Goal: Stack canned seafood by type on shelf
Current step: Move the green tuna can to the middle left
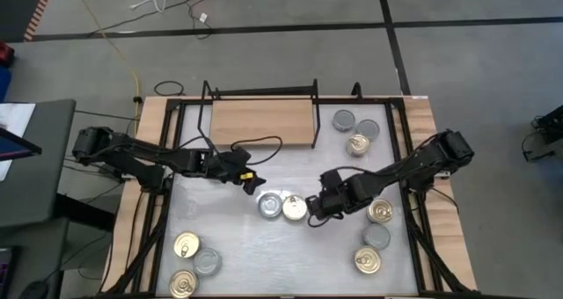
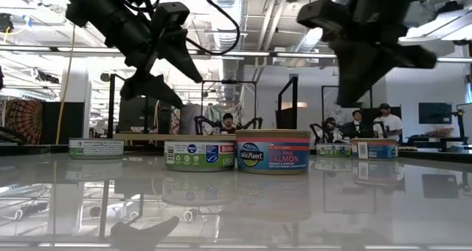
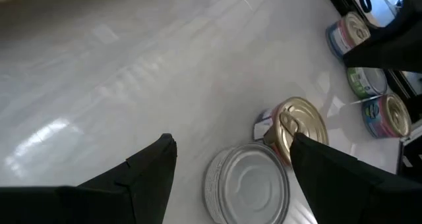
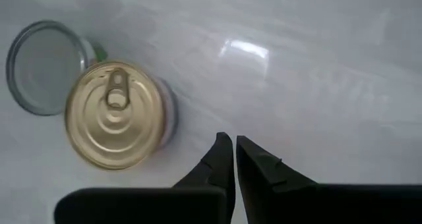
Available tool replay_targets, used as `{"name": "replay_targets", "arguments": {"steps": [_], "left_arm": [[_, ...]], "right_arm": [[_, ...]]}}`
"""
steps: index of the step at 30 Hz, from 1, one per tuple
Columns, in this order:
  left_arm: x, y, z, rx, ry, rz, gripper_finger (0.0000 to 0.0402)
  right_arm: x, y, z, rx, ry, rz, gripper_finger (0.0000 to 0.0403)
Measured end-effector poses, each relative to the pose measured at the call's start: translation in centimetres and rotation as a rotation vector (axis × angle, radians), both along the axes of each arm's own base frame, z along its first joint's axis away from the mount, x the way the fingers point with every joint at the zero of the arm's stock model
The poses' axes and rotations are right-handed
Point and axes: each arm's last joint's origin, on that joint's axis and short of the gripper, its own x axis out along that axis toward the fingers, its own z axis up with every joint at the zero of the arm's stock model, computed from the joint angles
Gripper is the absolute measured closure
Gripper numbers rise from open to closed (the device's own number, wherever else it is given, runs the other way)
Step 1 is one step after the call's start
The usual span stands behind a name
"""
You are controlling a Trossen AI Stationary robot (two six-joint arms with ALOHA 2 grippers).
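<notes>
high view: shelf (image 1: 262, 121) empty at the desk's (image 1: 246, 255) far edge. silver tin (image 1: 269, 204) and gold tin (image 1: 295, 207) touch mid-desk, other tins scattered at both sides. left pincer (image 1: 252, 183) just beside the silver tin, right pincer (image 1: 313, 216) just beside the gold one.

low view: both pincers hang above the desk, clear of the pair.

left wrist view: fingers (image 3: 148, 168) spread, released, nothing between.

right wrist view: fingers (image 4: 221, 158) nearly clenched, a thin gap, grasping nothing.
</notes>
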Motion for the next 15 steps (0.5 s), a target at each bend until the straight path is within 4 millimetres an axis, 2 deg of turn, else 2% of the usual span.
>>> {"name": "replay_targets", "arguments": {"steps": [9, 12, 15], "left_arm": [[0.0, -0.3, 0.0, 0.001, 0.010, -0.102, 0.0124], [0.0, -1.0, 0.1, 0.012, -0.002, -0.153, 0.0145], [0.2, -1.5, 0.3, 0.016, -0.034, -0.173, 0.0182]], "right_arm": [[-2.1, 2.6, -1.8, 0.052, -0.059, -0.152, 0.0384], [-2.5, 3.5, -2.1, 0.053, -0.141, -0.222, 0.0387], [-2.8, 4.4, -2.0, 0.059, -0.195, -0.254, 0.0378]]}}
